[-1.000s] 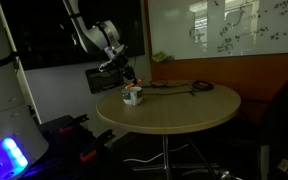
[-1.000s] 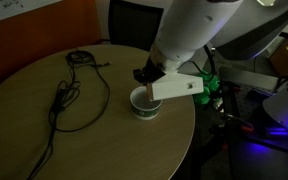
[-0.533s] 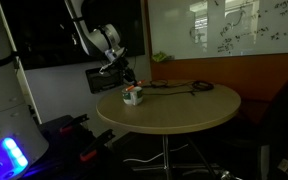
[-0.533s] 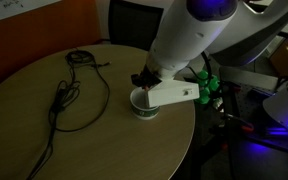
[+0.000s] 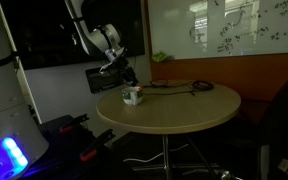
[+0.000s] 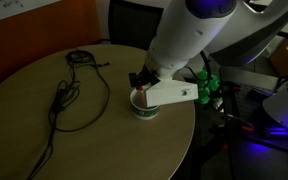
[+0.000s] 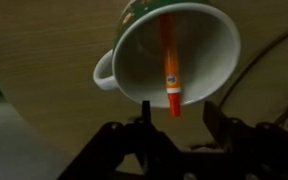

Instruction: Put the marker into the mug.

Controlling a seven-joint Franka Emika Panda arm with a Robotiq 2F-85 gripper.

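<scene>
Plainly, one dark looped cable (image 6: 62,95) lies on the left half of the single round, pale wood-grained table (image 6: 44,140), with bare top all around it. Right of it, close to the table's edge at 3 o'clock in an exterior view, stands the one mug (image 6: 140,108), white inside with a green patterned band outside. In the wrist view its handle sits at 9 o'clock. The one marker (image 7: 169,55), a thin orange-red stick, lies inside the mug, running from 12 to 6 o'clock with its lower end at the rim. The gripper (image 7: 180,115) hangs at the mug's 6 o'clock, fingers spread, gripping nothing.
</scene>
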